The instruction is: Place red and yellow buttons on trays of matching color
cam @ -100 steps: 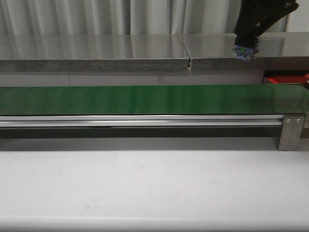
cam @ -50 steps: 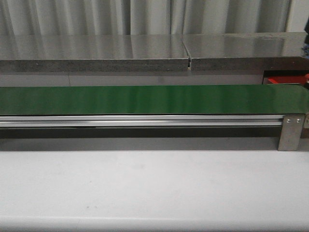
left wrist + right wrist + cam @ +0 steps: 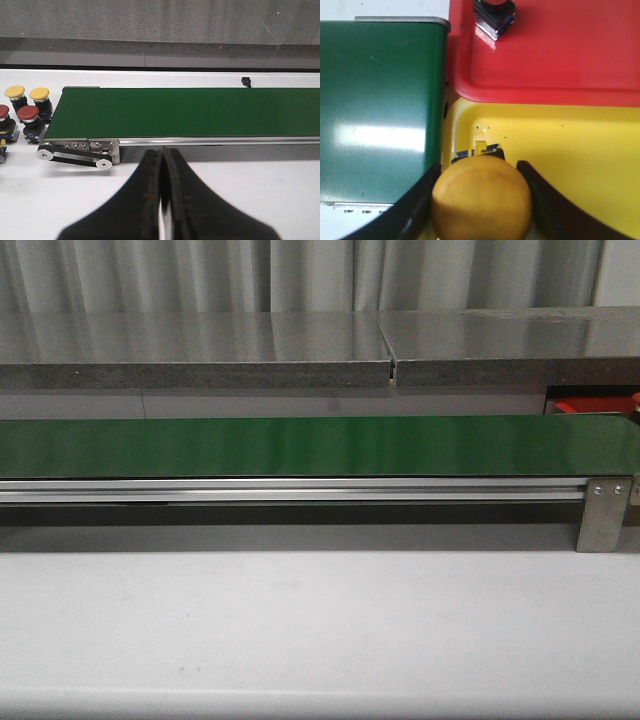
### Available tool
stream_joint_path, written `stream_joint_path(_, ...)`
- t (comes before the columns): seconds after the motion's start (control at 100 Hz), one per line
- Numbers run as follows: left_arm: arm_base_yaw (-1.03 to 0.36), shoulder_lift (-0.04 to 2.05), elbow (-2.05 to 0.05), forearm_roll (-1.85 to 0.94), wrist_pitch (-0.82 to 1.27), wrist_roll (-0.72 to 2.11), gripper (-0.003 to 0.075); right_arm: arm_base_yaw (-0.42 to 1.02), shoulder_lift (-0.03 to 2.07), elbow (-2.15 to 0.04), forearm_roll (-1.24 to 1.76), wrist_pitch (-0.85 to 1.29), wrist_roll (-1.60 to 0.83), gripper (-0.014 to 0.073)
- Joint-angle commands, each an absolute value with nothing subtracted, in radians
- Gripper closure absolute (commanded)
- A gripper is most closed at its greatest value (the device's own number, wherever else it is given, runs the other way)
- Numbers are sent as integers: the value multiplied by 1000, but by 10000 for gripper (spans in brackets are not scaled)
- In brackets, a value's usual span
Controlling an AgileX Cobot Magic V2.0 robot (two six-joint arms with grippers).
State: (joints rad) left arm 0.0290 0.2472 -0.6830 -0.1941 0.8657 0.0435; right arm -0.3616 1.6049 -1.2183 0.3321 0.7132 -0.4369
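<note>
My right gripper [image 3: 479, 169] is shut on a yellow button [image 3: 481, 201], a finger on each side of its domed cap. It hangs over the near corner of the yellow tray [image 3: 575, 145], beside the green belt's end [image 3: 380, 100]. A red button [image 3: 494, 11] stands on the red tray [image 3: 545, 50] just beyond. In the left wrist view, two yellow buttons [image 3: 15, 92] [image 3: 39, 93] and two red buttons [image 3: 28, 113] [image 3: 2, 111] stand on the white table by the other belt end. My left gripper [image 3: 161, 150] is shut and holds nothing, hovering before the belt. Neither gripper shows in the front view.
The green conveyor belt [image 3: 320, 445] runs across the table on an aluminium rail, with a drive pulley [image 3: 75, 155] at its left end. A grey counter [image 3: 300, 350] stands behind it. A corner of the red tray [image 3: 590, 405] shows at the far right.
My right arm, seen at the upper right carrying a button a second ago, has moved out of the front view to the right. The belt looks the same.
</note>
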Motion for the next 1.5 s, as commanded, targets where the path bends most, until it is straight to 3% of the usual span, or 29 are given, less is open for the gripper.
stream_joint_path(0.0, 22, 260, -705, -204, 794, 41, 741, -367, 1598, -1232, 381, 623, -437, 424)
stream_joint_path(0.51, 22, 260, -705, -204, 794, 41, 741, -369, 1781, -1233, 392, 499, -437, 415)
stream_joint_path(0.91, 22, 260, -705, -204, 794, 41, 741, -369, 1793, -1235, 417, 499, -437, 80)
stream_joint_path(1.2, 22, 260, -705, -204, 794, 41, 741, -369, 1705, -1225, 413, 503, -458, 64)
stream_joint_path(1.34, 22, 260, -705, -204, 794, 41, 741, -367, 1631, -1200, 412, 507, -468, 158)
stream_joint_path(1.49, 22, 260, -705, -204, 794, 41, 741, -364, 1533, -1143, 412, 488, -495, 450)
